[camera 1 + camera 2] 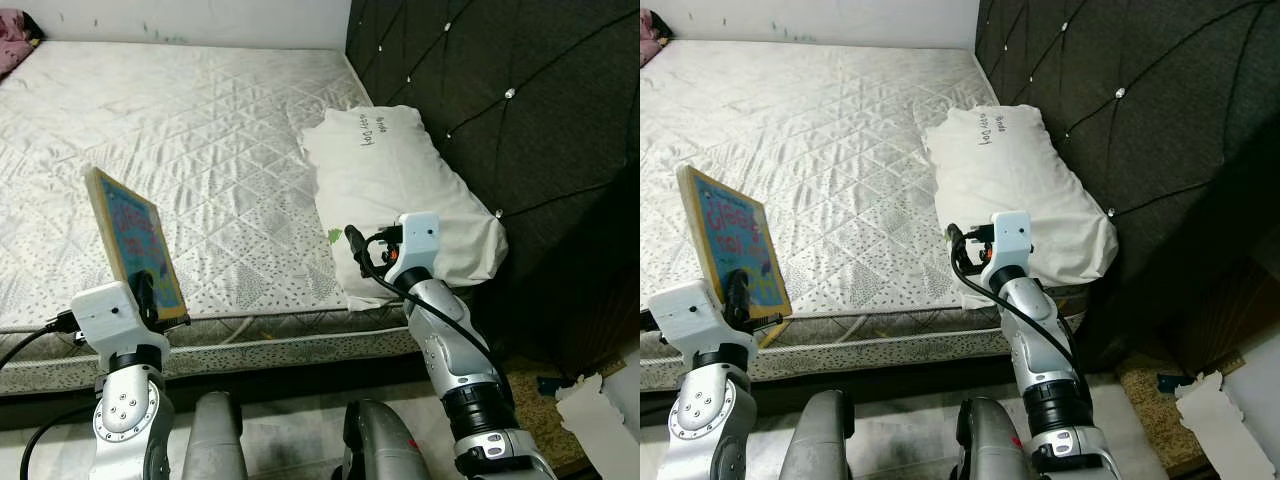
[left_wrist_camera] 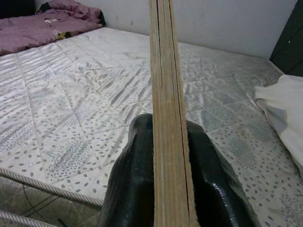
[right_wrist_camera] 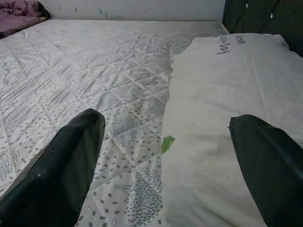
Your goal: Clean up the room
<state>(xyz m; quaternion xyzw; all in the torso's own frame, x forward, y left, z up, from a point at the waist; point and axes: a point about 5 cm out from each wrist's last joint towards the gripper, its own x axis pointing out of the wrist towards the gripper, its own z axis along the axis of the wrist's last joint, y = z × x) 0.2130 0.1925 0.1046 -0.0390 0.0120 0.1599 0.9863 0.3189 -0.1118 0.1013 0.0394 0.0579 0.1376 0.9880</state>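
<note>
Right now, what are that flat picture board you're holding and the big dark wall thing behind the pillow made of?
The board in the left pincer looks like wood: its bare edge shows pale, layered grain, maybe plywood, with a colourful printed face. The headboard looks like dark padded fabric or leatherette, tufted in diamonds with shiny studs; I can't tell which. The pillow looks like soft white cloth.

Pillow (image 3: 227, 118), ahead of the right pincer (image 3: 165, 161): dark handwriting near its far end, two short lines. Lower line looks like "DoY" or similar; upper word not legible.

Board (image 1: 735, 250) clamped in the left pincer (image 1: 735, 290): colourful printed face with large red lettering on blue, several rows, too tilted and small to read.
</note>
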